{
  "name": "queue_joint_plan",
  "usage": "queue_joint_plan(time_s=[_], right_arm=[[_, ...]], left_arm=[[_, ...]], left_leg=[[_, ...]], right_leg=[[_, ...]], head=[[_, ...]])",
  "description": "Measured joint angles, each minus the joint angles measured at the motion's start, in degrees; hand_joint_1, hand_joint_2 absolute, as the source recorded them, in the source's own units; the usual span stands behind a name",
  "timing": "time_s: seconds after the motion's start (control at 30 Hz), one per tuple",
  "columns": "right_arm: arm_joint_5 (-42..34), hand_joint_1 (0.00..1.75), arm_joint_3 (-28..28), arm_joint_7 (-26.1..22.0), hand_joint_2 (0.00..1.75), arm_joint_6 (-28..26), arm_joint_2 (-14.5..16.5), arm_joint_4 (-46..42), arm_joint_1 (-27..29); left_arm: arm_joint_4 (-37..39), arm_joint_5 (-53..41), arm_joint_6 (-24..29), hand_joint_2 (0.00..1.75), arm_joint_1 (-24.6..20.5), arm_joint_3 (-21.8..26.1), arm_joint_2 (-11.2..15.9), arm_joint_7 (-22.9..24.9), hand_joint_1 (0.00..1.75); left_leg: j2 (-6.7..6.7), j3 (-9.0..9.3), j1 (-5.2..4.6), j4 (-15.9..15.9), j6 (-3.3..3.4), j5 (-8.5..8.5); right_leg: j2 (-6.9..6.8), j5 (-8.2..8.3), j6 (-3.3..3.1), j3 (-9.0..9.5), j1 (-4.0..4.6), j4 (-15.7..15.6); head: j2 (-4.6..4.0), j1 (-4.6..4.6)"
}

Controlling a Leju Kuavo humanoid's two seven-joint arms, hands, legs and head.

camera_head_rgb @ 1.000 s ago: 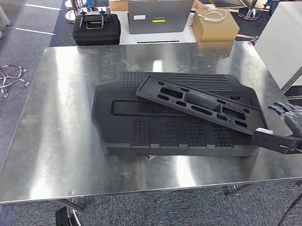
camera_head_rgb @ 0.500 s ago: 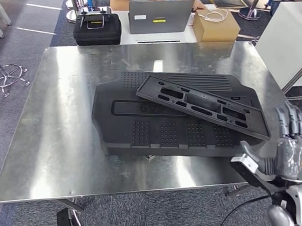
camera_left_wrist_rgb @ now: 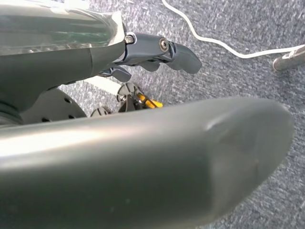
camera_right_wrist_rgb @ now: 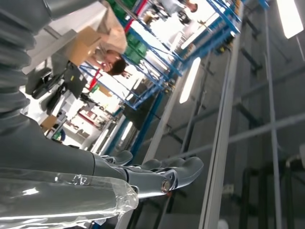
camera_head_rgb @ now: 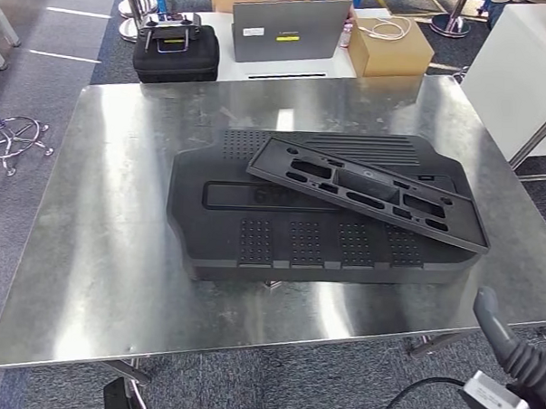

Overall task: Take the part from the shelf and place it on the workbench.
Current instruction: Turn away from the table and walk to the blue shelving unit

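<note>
Judging from how things lie, you can count the placing as done; the part (camera_head_rgb: 367, 192), a long black slotted frame, lies on the workbench (camera_head_rgb: 104, 251), propped slantwise across a larger black ribbed panel (camera_head_rgb: 255, 231) that sits at the bench's centre; the frame runs from about 12 o'clock of that panel out toward 3 o'clock, its far end overhanging the panel's edge; no hand touches it. Your right hand (camera_head_rgb: 507, 346) hangs at 5 o'clock of the head view, off the bench's near edge and well apart from the part; in the right wrist view the right hand (camera_right_wrist_rgb: 158, 174) has its fingers stretched out and apart with nothing between them, so it is released. Your left hand (camera_left_wrist_rgb: 158, 50), seen in the left wrist view above grey carpet, likewise has fingers extended and grips nothing. Beyond the bench at 12 o'clock stand a laptop (camera_head_rgb: 288, 29), a black case (camera_head_rgb: 175, 51) and a cardboard box (camera_head_rgb: 390, 42). What is left, by my reckoning, is little: bringing the arms to rest, unless you want the part laid flat on bare metal.
</note>
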Motion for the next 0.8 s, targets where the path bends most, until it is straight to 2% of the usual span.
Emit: queue_joint_plan(time_s=[0.1,0.17,0.23,0.3,0.33,0.37,0.4,0.47,0.5,0.53,0.57,0.67,0.73,0.8], right_arm=[[-1.47,0.00,-1.25,-1.52,1.75,0.00,2.23,-1.62,2.12],[-2.23,0.00,-1.92,-1.90,1.75,-0.03,3.00,-2.39,3.16],[-2.96,0.00,-2.59,-2.22,1.75,-0.08,3.40,-2.81,3.96],[-3.68,0.00,-3.21,-2.40,1.75,-0.09,3.68,-2.88,4.83],[-3.95,0.00,-3.50,-2.42,1.75,-0.09,3.80,-2.86,5.32],[-4.16,0.00,-3.77,-2.43,1.75,-0.09,3.91,-2.82,5.76],[-4.37,0.00,-4.04,-2.44,1.75,-0.09,4.00,-2.77,6.13],[-4.78,0.00,-4.49,-2.44,1.75,-0.09,4.11,-2.56,6.60],[-4.96,0.00,-4.65,-2.44,1.75,-0.08,4.17,-2.41,6.77],[-5.09,0.00,-4.79,-2.40,1.75,-0.08,4.22,-2.27,6.99],[-5.19,0.00,-4.92,-2.36,1.75,-0.08,4.27,-2.12,7.21],[-5.38,0.00,-5.24,-2.28,1.75,-0.09,4.44,-2.02,7.61],[-5.44,0.00,-5.42,-2.28,1.75,-0.09,4.59,-1.98,7.66],[-5.49,0.00,-5.57,-2.28,1.75,-0.08,4.75,-1.81,7.81]], left_arm=[[0.00,0.00,0.39,0.00,0.00,0.19,-0.01,0.12,0.00],[0.00,0.00,0.52,0.00,-0.03,0.43,-0.05,0.11,0.00],[0.00,0.00,0.62,0.00,-0.10,0.69,-0.10,0.08,0.00],[0.00,0.00,0.68,0.00,-0.10,0.86,-0.13,0.08,0.00],[0.00,0.00,0.69,0.00,-0.05,0.92,-0.15,0.09,0.00],[0.00,0.00,0.70,0.00,-0.02,0.96,-0.15,0.09,0.00],[0.00,0.00,0.71,0.00,-0.01,0.99,-0.16,0.09,0.00],[0.00,0.00,0.71,0.00,-0.03,1.03,-0.13,0.08,0.00],[0.00,0.00,0.72,0.00,-0.06,1.09,-0.10,0.08,0.00],[0.00,0.00,0.74,0.00,-0.08,1.15,-0.08,0.08,0.00],[0.00,0.00,0.75,0.00,-0.08,1.22,-0.06,0.07,0.00],[0.00,0.00,0.80,0.00,-0.03,1.33,-0.07,0.08,0.00],[0.00,0.00,0.80,0.00,-0.05,1.34,-0.07,0.09,0.00],[0.00,0.00,0.80,0.00,-0.03,1.36,-0.07,0.09,0.00]], left_leg=[[0.00,0.05,-0.16,-0.09,0.30,-0.04],[0.19,0.49,0.13,-0.91,0.65,0.36],[0.41,0.94,0.46,-1.59,0.94,0.69],[0.44,1.00,0.53,-1.63,0.95,0.69],[0.44,1.02,0.58,-1.62,0.90,0.66],[0.43,1.07,0.66,-1.59,0.81,0.61],[0.41,1.18,0.82,-1.54,0.63,0.52],[0.34,1.46,1.11,-1.36,-0.04,0.23],[0.31,1.50,1.14,-1.16,-0.48,0.08],[0.28,1.46,1.09,-1.03,-0.91,0.03],[0.27,1.40,1.03,-0.99,-1.28,0.07],[0.29,1.19,1.32,-0.70,-1.99,-0.31],[0.31,-0.37,1.41,3.27,-2.13,-3.28],[0.31,-3.47,1.30,11.05,-2.02,-7.41]], right_leg=[[0.03,0.06,0.29,0.07,-0.19,-0.20],[0.03,-0.58,0.62,-0.01,-0.22,0.51],[0.02,-3.19,1.14,-1.79,-0.43,4.75],[0.01,-6.30,1.77,-5.43,-0.93,11.97],[0.00,-6.85,2.08,-6.88,-1.24,14.55],[-0.02,-6.29,2.38,-7.47,-1.56,15.24],[-0.03,-4.65,2.71,-6.97,-1.88,13.64],[-0.01,-0.49,3.49,-3.90,-2.43,6.42],[0.11,0.81,3.50,-2.59,-2.50,3.31],[0.22,1.35,3.26,-1.91,-2.45,1.56],[0.36,1.22,2.79,-1.84,-2.28,1.13],[0.43,1.69,1.03,-2.08,-2.02,0.98],[0.24,2.01,0.15,-2.22,-1.90,0.78],[0.04,2.20,-0.37,-2.51,-1.53,0.80]], head=[[-0.01,-0.02],[0.00,0.00],[0.00,0.04],[-0.01,0.07],[-0.01,0.07],[-0.01,0.07],[0.00,0.07],[0.01,0.11],[0.01,0.12],[0.00,0.11],[-0.01,0.11],[0.00,0.04],[0.00,0.03],[-0.01,0.02]])
